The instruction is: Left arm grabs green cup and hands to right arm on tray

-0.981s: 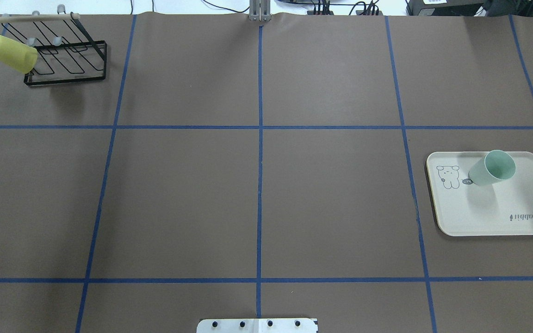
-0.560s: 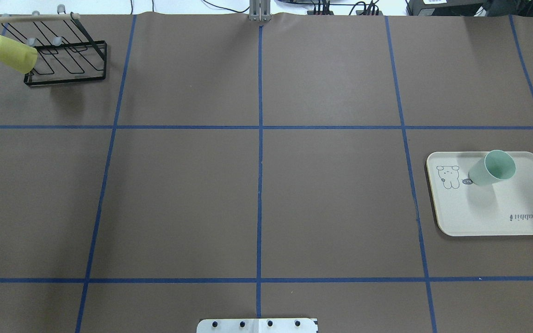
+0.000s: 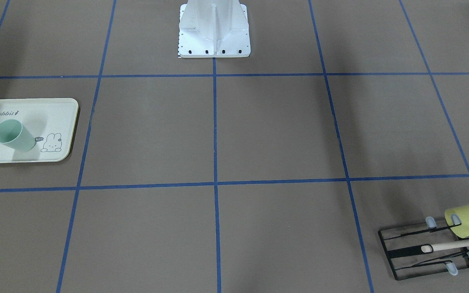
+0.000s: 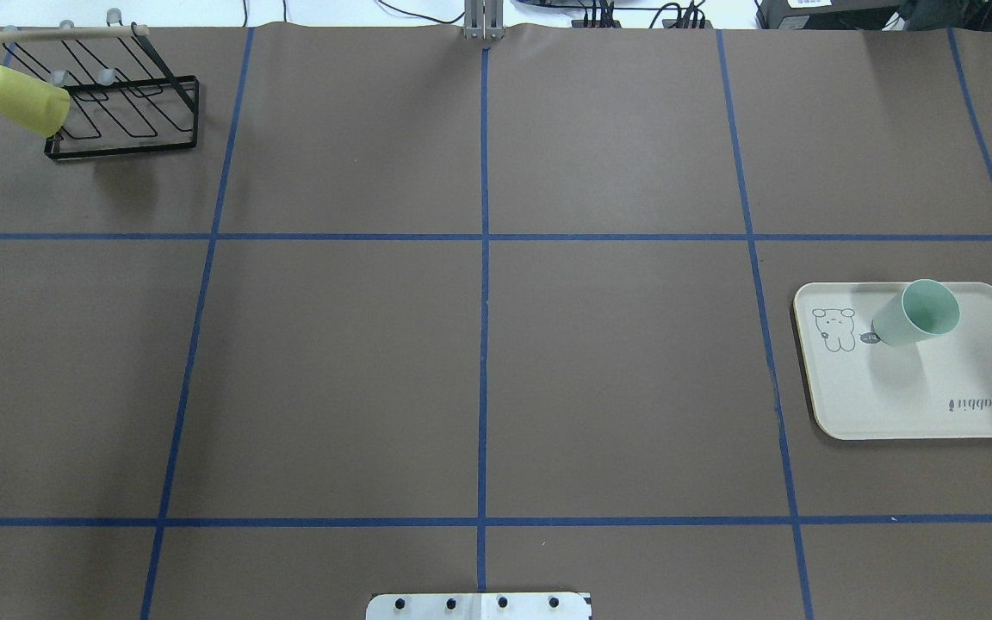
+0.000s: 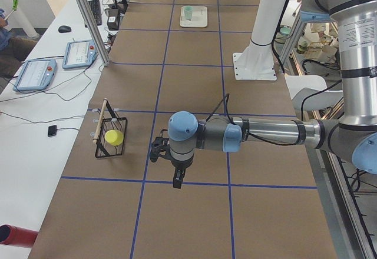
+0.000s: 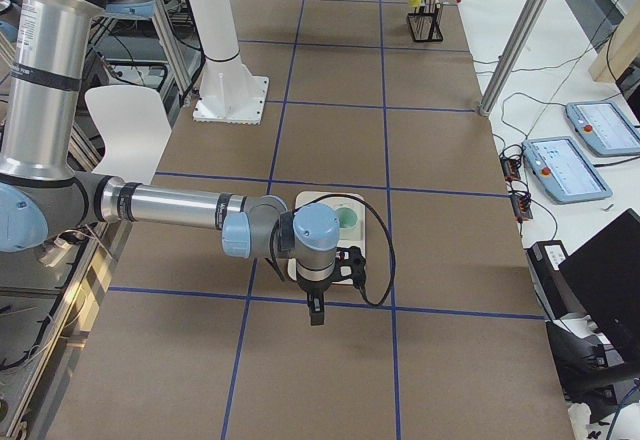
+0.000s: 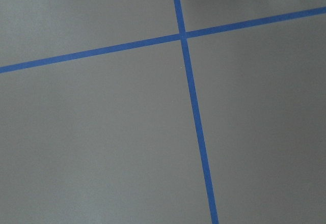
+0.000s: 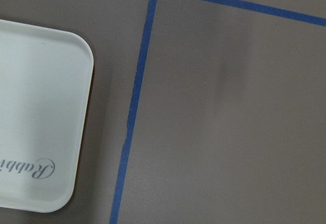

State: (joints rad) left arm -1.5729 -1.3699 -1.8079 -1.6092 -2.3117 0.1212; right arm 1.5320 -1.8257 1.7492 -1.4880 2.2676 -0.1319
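Observation:
The green cup [image 4: 918, 314] stands upright on the cream tray [image 4: 918, 405], on the table's right side beside the rabbit drawing. The front-facing view has the cup [image 3: 12, 135] and tray [image 3: 55, 114] at its left. No arm shows in the overhead or front-facing views. The left gripper [image 5: 177, 179] shows only in the exterior left view, hanging over bare table far from the cup [image 5: 188, 13]; I cannot tell if it is open or shut. The right gripper [image 6: 315, 312] shows only in the exterior right view, close to the tray's near edge [image 6: 325, 200]; its state I cannot tell either.
A yellow-green cup [image 4: 22, 99] hangs on a black wire rack [image 4: 130, 129] at the far left corner. The white robot base plate [image 4: 479, 607] sits at the near middle edge. Blue tape lines cross the brown table. Tablets and cables lie on side benches.

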